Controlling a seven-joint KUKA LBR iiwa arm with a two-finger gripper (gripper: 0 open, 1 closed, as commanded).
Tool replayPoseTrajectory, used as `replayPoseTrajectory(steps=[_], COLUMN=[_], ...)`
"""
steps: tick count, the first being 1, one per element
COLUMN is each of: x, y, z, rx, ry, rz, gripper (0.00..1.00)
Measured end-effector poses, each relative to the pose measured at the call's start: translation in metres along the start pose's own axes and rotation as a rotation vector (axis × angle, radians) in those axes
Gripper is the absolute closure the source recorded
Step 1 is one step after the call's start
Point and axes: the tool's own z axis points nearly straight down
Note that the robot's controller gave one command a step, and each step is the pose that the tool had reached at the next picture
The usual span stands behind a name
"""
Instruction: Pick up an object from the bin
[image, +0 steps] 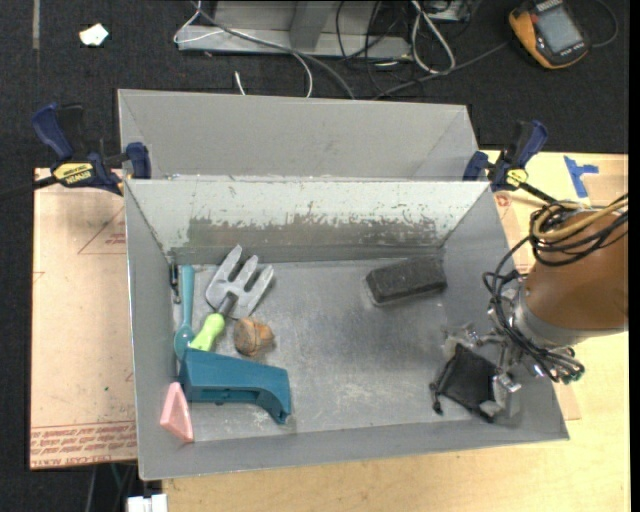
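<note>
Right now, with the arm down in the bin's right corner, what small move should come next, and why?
Probably a short, straight lift. The gripper sits low in the near right corner, right against a black angular piece; whether that is gripped I cannot tell. Lifting would show it, and the dark grey block lies well apart.

Dark oblong block (405, 281), flat, back right
</note>
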Motion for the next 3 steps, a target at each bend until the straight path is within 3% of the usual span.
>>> replayPoseTrajectory(steps=[1, 2, 3], x=[-0.0062, -0.0096, -0.0096], y=[0.0029, -0.0011, -0.0011], z=[0.03, 0.03, 0.0299], rx=[-0.015, -0.004, -0.004], ry=[0.004, -0.001, -0.001], rz=[-0.154, -0.107, -0.107], gripper=[0.0, 1.0, 1.0])
